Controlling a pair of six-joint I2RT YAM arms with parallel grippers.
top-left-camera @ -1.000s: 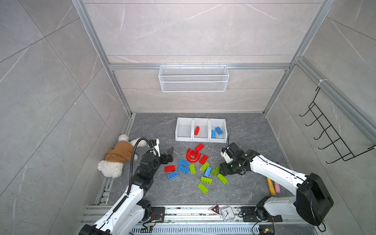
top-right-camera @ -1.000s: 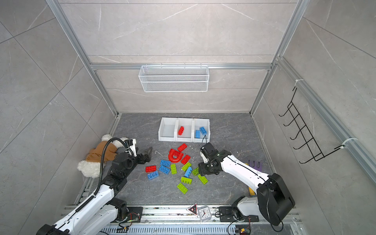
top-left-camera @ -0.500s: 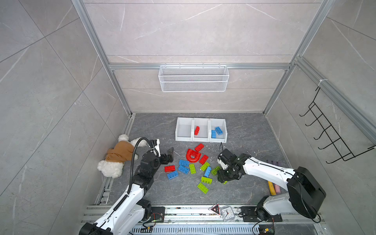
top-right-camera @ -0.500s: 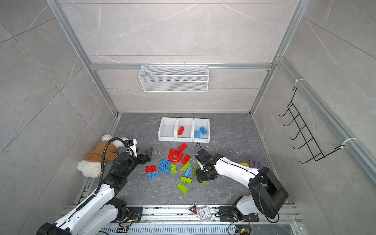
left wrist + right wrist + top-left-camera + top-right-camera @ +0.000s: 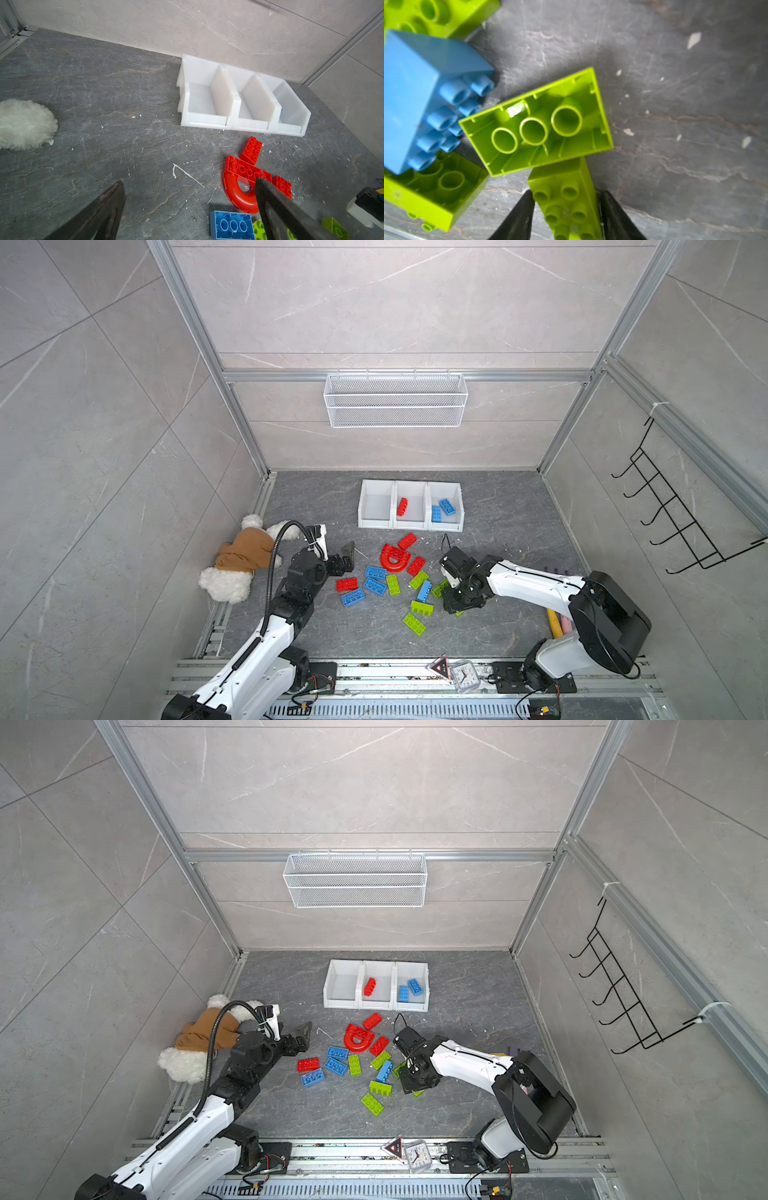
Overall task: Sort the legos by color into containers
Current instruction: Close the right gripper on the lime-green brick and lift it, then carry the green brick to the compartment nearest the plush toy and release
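Note:
Loose legos lie mid-floor in both top views: a red arch (image 5: 392, 560), red, blue (image 5: 374, 585) and lime green (image 5: 414, 623) bricks. The three joined white containers (image 5: 376, 524) stand behind them. The left one is empty, the middle holds a red brick (image 5: 402, 506), the right holds two blue bricks (image 5: 446, 506). My right gripper (image 5: 566, 194) points down at the pile's right edge, closing on a lime green brick (image 5: 566, 207) lying studs-up on the floor, a finger beside each long side. My left gripper (image 5: 190, 182) hovers open and empty left of the arch (image 5: 239, 193).
A plush toy (image 5: 241, 560) lies at the left wall beside my left arm. A wire mesh basket (image 5: 395, 400) hangs on the back wall, a black hook rack (image 5: 673, 514) on the right wall. A small clock (image 5: 463, 676) sits on the front rail; a yellow tool (image 5: 555, 622) lies behind my right arm.
My right gripper has shifted toward the front and lowered over the lime green brick, and its jaws have narrowed onto it. The left arm has not moved.

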